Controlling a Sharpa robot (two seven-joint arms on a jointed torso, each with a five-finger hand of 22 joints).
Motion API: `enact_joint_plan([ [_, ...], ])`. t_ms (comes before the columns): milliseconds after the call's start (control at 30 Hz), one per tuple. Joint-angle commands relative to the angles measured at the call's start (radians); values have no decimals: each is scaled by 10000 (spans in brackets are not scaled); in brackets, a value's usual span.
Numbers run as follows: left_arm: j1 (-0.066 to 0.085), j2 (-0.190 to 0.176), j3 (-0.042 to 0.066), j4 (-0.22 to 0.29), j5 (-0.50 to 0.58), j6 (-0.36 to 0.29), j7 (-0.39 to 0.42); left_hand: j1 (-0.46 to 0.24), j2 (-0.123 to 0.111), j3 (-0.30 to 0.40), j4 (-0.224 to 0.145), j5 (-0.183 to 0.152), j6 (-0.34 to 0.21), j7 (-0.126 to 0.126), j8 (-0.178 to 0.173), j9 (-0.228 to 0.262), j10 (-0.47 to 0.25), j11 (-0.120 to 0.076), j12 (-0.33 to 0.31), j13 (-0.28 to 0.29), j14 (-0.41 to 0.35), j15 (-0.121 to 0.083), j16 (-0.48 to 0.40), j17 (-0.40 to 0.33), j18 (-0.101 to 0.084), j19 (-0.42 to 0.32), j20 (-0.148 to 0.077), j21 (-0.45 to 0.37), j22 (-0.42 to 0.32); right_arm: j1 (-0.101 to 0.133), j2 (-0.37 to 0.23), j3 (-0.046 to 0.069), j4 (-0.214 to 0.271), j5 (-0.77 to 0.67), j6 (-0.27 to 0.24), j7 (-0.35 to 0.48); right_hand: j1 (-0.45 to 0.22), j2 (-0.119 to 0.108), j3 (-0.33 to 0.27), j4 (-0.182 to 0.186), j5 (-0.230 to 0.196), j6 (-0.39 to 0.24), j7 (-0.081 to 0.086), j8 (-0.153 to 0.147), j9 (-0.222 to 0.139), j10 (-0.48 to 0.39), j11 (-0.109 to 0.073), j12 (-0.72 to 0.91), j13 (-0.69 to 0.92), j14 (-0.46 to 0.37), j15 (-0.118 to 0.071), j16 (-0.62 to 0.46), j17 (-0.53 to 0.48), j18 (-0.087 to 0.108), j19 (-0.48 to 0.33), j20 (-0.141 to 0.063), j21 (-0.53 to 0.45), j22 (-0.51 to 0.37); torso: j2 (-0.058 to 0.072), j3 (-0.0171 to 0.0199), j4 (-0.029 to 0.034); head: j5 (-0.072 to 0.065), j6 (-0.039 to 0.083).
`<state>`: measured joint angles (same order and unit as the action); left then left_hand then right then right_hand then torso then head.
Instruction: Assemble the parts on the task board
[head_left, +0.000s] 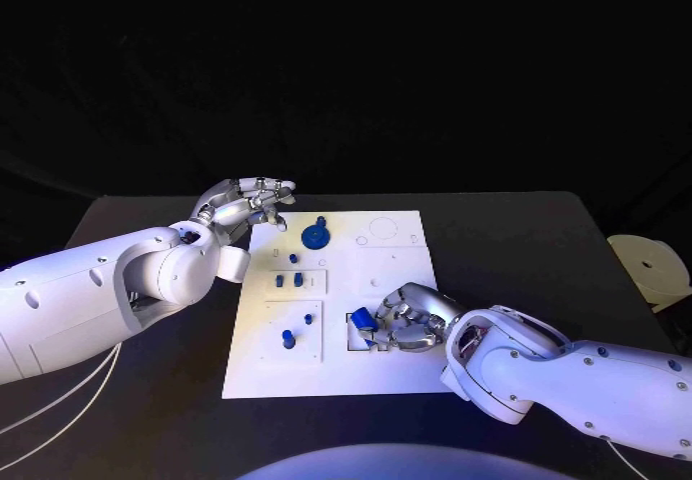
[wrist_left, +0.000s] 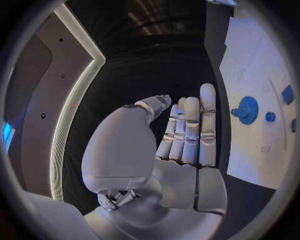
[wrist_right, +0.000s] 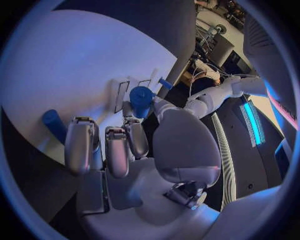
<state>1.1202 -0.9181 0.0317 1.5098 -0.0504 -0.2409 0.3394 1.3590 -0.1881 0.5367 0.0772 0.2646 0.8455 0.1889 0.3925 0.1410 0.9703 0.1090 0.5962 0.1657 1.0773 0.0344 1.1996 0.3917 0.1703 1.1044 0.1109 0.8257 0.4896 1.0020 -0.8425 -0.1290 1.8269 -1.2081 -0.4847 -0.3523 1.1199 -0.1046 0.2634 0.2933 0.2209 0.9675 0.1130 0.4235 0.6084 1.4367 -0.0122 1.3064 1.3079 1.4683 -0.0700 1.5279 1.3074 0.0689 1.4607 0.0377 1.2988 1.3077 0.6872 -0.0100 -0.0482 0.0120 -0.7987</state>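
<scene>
Right hand (head_left: 405, 318) pinches a blue peg (head_left: 364, 320) over the task board (head_left: 397, 365).
Left hand (head_left: 248, 203) empty, fingers straight; the peg should go down upright.

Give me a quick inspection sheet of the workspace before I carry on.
Surface: black table, task board in the middle.
Job's things: blue gear near the board's far edge; small blue parts mid-board; blue cylinder in right hand.
Clutter: nothing seen.
Hands: left hand at the board's far left corner, holds nothing; right hand grips the cylinder.
Cables: white cables under the left arm.
Surroundings: dark backdrop; pale object beside table.
</scene>
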Motion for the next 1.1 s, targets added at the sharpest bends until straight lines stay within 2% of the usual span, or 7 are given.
enact_joint_plan([
  [33,5,21,6,27,-21,146,48,-77,1,-34,29,49,-69,0,44,-12,-73,7,34,16,-60,-17,-11,-13,137,5,92,-47,-9,-11,36,-7,-65,-195,282,-203,-503,-17,-282,-8,-101,656,-588,42,167,59,-62,-41,112,772,-89,31,1303,-84,-17,-57,-48,1234,-8,-4,8,3,5],
  [100,5,19,6,28,-21,146,46,-77,1,-34,29,49,-69,0,44,-12,-73,7,34,16,-60,-17,-11,-13,137,5,92,-47,-9,-11,56,-7,-97,-248,295,-226,-694,34,-494,-9,-541,650,-612,83,213,66,-82,-55,129,774,-108,32,1309,-83,-14,-73,-59,1243,-9,-4,10,5,1],
  [167,5,18,6,28,-21,145,44,-77,1,-34,29,49,-69,0,44,-12,-73,7,34,16,-60,-17,-11,-13,137,5,92,-47,-9,-11,79,-8,-123,-283,314,-238,-722,35,-553,-8,-621,646,-615,94,226,68,-85,-57,136,773,-112,30,1306,-83,-14,-76,-63,1245,-5,-6,13,8,-9],
  [233,5,14,6,29,-21,144,43,-77,1,-34,29,49,-69,0,44,-12,-73,7,34,16,-60,-17,-11,-13,137,5,92,-47,-9,-11,106,-8,-145,-313,338,-241,-852,44,-785,-4,-937,642,-627,142,273,70,-92,-75,149,772,-119,27,1300,-78,-21,-84,-96,1244,-8,-9,14,12,-14],
  [433,5,1,6,36,-21,138,38,-77,1,-34,29,49,-69,0,44,-12,-73,7,34,16,-60,-17,-11,-13,137,5,92,-47,-9,-13,145,-8,-161,-358,364,-226,-987,44,-1041,1,-1198,627,-630,184,316,66,-97,-103,152,770,-122,22,1292,-75,-24,-88,-122,1245,-3,-8,-5,27,-31],
  [767,6,-12,6,43,-21,137,33,-77,1,-34,29,49,-69,0,44,-12,-73,7,34,16,-60,-17,-11,-13,137,5,92,-47,-9,-15,142,-8,-145,-424,366,-223,-993,57,-1069,-2,-1224,624,-631,190,322,71,-98,-95,164,771,-122,23,1295,-77,-20,-89,-114,1252,-10,-5,3,35,-50],
  [1100,6,-18,6,41,-21,133,30,-56,3,-26,23,53,-81,-6,60,-10,-99,2,68,18,-66,-22,-1,-22,142,13,94,-67,-25,-22,126,-8,-25,-434,374,-200,-860,187,-1101,-23,-1116,620,-644,221,350,89,-108,-75,199,776,-130,30,1320,-80,-12,-94,-108,1264,-1,3,-11,66,-59],
])
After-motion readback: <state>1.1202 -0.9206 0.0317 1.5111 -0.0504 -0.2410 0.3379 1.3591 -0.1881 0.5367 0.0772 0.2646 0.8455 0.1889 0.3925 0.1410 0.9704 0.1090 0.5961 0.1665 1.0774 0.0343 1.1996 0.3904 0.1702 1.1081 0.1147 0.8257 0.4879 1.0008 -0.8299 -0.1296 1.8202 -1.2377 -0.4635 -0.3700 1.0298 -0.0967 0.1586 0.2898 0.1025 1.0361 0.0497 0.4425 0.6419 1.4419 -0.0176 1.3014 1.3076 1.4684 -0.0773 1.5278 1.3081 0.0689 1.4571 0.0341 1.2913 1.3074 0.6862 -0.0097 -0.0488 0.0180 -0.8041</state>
